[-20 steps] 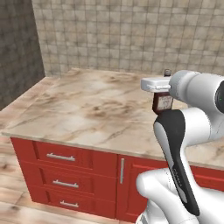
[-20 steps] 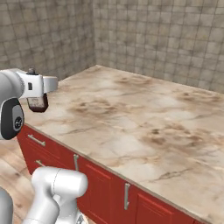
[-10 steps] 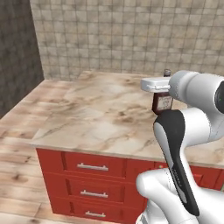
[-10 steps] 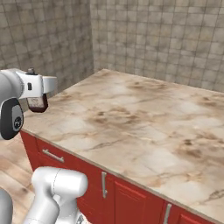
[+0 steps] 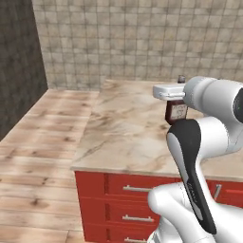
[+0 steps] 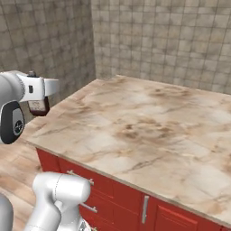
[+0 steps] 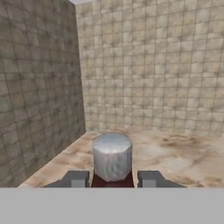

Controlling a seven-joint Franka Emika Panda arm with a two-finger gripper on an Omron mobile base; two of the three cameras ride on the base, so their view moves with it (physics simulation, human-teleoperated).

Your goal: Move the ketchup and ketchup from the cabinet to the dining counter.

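My gripper (image 5: 177, 107) is shut on a small dark red-brown ketchup (image 5: 177, 113) bottle with a pale label, held upright in the air over the near part of a marbled worktop (image 5: 128, 133). In the right base view the ketchup (image 6: 38, 107) hangs under the gripper (image 6: 38, 102), just off the worktop's (image 6: 149, 131) left corner. In the hand view its grey cap (image 7: 112, 161) stands between the two fingertips of the gripper (image 7: 112, 177). The cabinet is out of view.
The marbled worktop is backed by beige tiled walls (image 5: 142, 42). Red drawer units with silver handles (image 5: 137, 190) sit under it. Wooden floor (image 5: 38, 156) stretches to the left, up to a darker tiled wall (image 5: 19, 71).
The whole picture has shifted as the base moved: the worktop's left end has moved right and more of the wooden floor has come into the left base view. The bottle stays in the gripper.
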